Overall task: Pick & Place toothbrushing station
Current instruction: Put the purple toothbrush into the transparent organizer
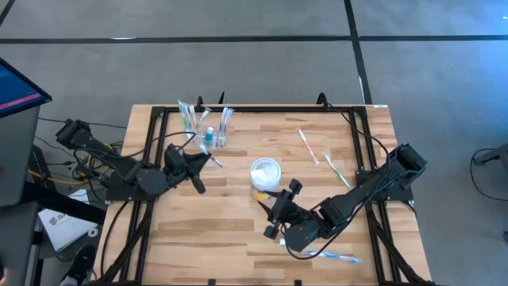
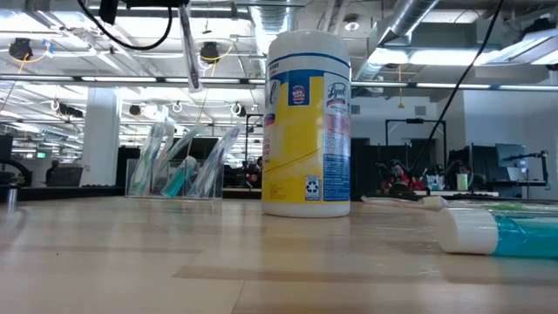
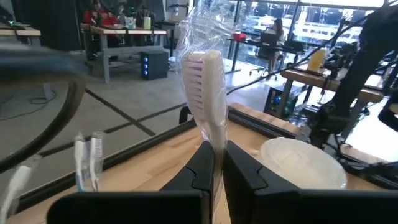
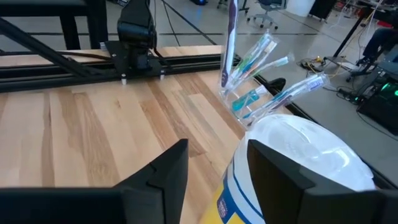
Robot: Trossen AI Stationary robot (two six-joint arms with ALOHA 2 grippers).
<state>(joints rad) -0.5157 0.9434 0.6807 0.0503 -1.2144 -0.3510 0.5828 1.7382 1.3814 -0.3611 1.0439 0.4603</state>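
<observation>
In the left wrist view the wrapped toothbrush vanishes between the dark fingers, its handle hidden. In the right wrist view the wipes tub runs off the frame's edge, label mostly unseen. In the low view a toothpaste tube is cut off at the right edge. From overhead, the toothbrushing station is too small to count its cups.

my left gripper is pinched closed near the table's far edge. my right gripper hangs parted mid-table.
</observation>
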